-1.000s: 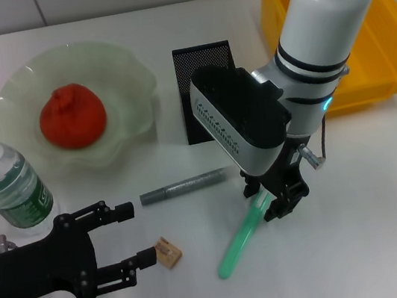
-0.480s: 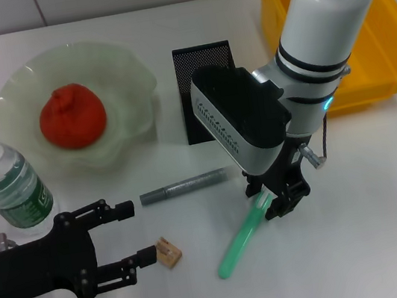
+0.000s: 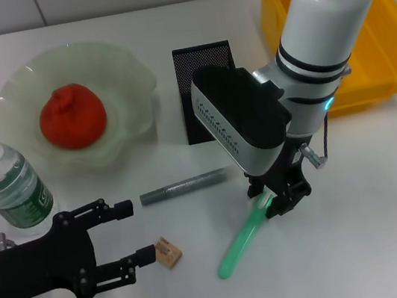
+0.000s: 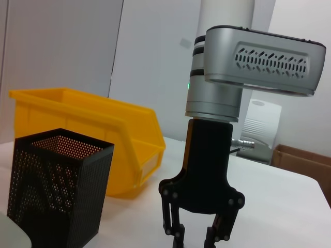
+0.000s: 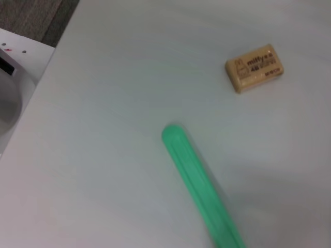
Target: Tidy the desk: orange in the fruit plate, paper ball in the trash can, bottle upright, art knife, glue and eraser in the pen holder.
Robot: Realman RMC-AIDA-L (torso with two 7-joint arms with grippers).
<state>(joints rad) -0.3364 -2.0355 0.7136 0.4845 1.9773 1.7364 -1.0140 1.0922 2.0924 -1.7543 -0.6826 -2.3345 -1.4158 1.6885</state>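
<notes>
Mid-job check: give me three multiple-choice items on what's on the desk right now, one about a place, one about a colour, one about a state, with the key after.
1. Where is the orange?
A. in the fruit plate
B. in the trash can
C. on the bare table

2. What colour is the long tool that the right gripper is closing on?
A. red
B. green
C. black

3. How is the bottle standing?
A. on its side
B. upside down
C. upright

Key: 1 A, the fruit sits in the wavy glass bowl. 2 B, the art knife is green, its upper end between the fingers. 3 C, its white cap points up, beside the open left gripper.
</notes>
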